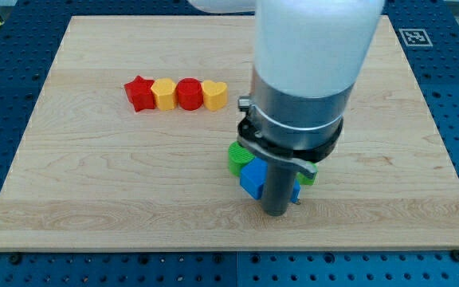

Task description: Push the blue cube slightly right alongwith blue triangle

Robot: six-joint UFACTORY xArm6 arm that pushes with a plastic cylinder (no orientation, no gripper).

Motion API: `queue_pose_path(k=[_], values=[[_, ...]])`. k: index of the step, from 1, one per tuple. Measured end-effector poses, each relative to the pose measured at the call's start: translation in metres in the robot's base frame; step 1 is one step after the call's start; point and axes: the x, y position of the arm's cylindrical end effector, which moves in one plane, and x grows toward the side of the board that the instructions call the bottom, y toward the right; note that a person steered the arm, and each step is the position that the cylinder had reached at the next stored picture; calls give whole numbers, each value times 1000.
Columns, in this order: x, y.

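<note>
The rod's tip [275,212] is seen low on the wooden board [78,183], touching the blue cube [251,178] at the cube's 3 o'clock side. No pincer is fitted, so no opening or closing can be told. A blue piece [296,194], its shape mostly hidden, shows just at 3 o'clock of the rod. Green blocks [236,155] sit at 11 o'clock and 3 o'clock of the cube, partly covered by the arm. Open board lies toward 3 o'clock. Well apart at 10 o'clock, a red star [139,93], yellow block [164,93], red block [189,92] and yellow heart [215,94] form a touching row.
</note>
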Motion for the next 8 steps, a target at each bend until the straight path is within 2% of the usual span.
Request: queue_pose_path(k=[1, 3, 4, 5, 8], values=[[-2, 23], [-19, -95], [-43, -116], [-62, -89], [-30, -20]])
